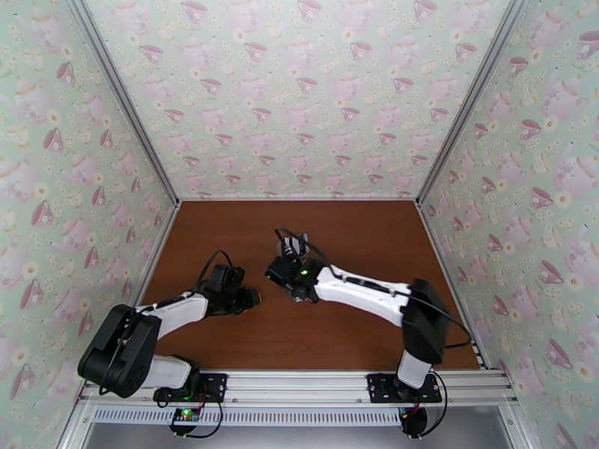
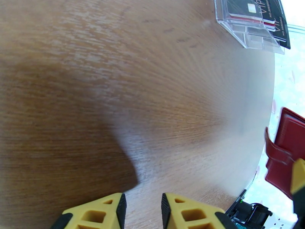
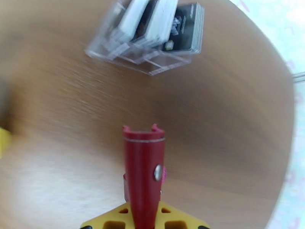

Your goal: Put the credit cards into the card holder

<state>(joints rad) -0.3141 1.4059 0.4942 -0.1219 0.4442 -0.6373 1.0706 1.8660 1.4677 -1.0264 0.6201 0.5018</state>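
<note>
1. The card holder [image 3: 143,168], a red snap wallet, is clamped edge-on in the closed right gripper [image 3: 144,220]. It is held up off the wooden table [image 3: 228,123], short of the clear slotted rack [image 3: 148,63] and apart from it.
2. The credit cards [image 3: 167,23], black and white ones, are stood on edge in the slots of that rack. None is judged to be loaded into the wallet yet.
3. The left gripper [image 2: 143,208] is seen with its yellow fingers [image 2: 95,214] only slightly parted and nothing between them. From it, the rack lies well ahead and off to the right, with bare table between.
4. The rack lies straight ahead of the right gripper, roughly in line with the wallet's long axis, and seems nearer to that arm. As that arm is occupied, the next card is judged to fall to the left gripper, which would have to be brought across to the rack.
</note>
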